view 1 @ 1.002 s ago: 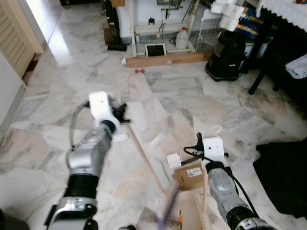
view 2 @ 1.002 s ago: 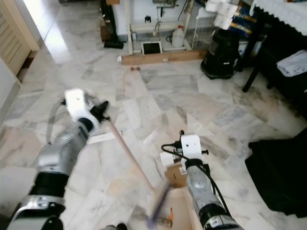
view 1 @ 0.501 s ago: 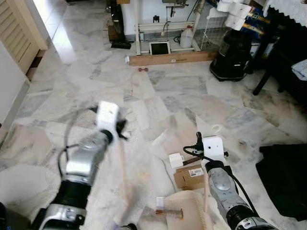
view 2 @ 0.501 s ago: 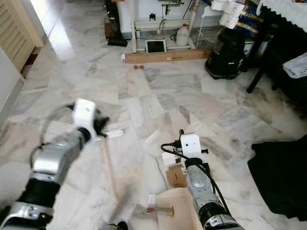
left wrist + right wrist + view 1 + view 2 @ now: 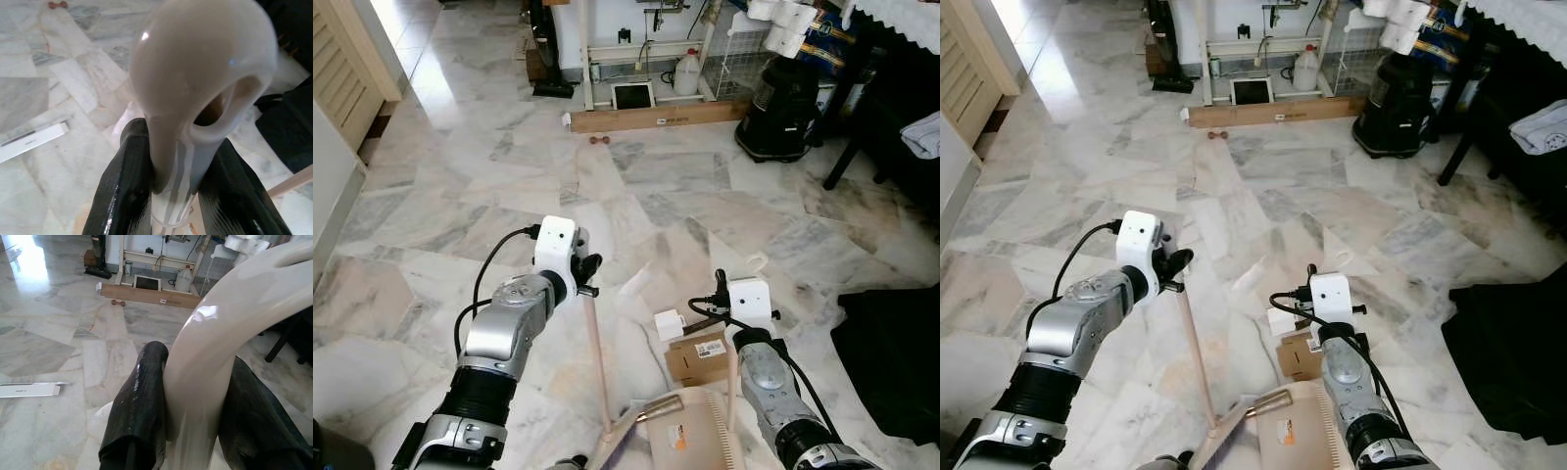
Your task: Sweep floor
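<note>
**Broom swinging back in toward the dustpan**

The left gripper (image 5: 584,277), at centre-left of the frame, is clamping its black fingers (image 5: 128,166) on the top of the broom handle (image 5: 596,357). A second ago the handle was slanting right, then blurring leftward; now it is standing nearly upright, its head (image 5: 641,413) lying at the lip of the dustpan (image 5: 690,439) at bottom centre. The right gripper (image 5: 195,431) is squeezing the dustpan's pale handle (image 5: 215,357) between its fingers, as before. A cardboard box (image 5: 698,354) and a small white box (image 5: 669,325) are sitting just above the pan on the marble floor (image 5: 460,196).
</note>
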